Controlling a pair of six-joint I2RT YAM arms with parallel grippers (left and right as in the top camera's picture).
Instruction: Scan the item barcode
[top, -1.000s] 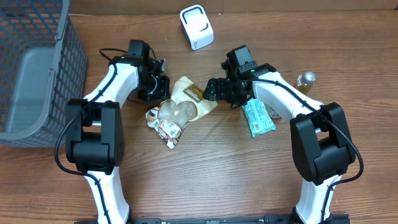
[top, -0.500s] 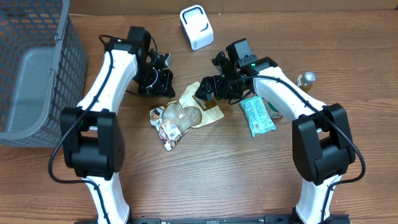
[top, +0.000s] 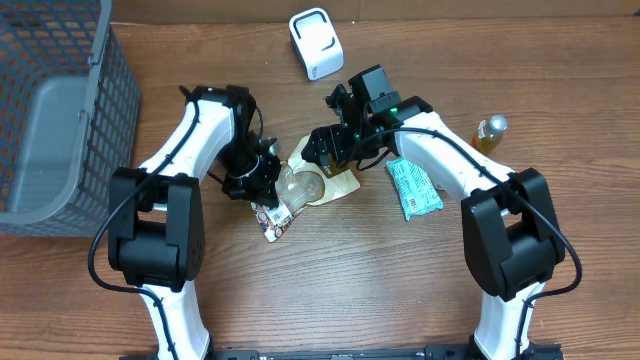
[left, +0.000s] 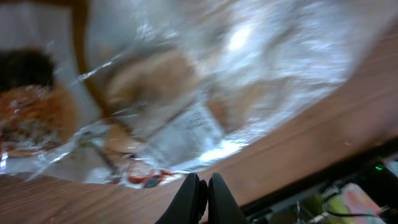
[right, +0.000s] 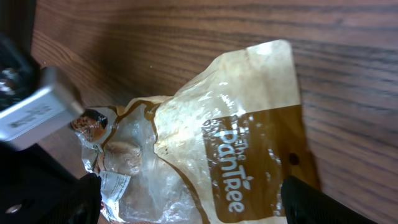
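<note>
The item is a clear-and-tan bag of bread rolls (top: 312, 184) lying on the wooden table. The right wrist view shows its tan printed end (right: 249, 149) and a white label (right: 114, 185). My right gripper (top: 332, 152) hovers over the bag's tan end, open, with its fingers (right: 333, 202) straddling the bag. At the bag's left edge, my left gripper (top: 258, 180) is shut and holds nothing. Its closed fingertips (left: 202, 186) sit just short of the crinkled plastic (left: 186, 93) and the white label (left: 183, 135). The white scanner (top: 316, 43) stands at the back.
A grey mesh basket (top: 50, 110) fills the far left. A green snack packet (top: 414, 188) lies to the right of the bag under the right arm. Farther right stands a small yellow bottle (top: 490, 129).
My left arm has swung forward from the back of the table to the bag's left edge. The right gripper has moved slightly left. The bag has turned and shifted slightly toward the front.
</note>
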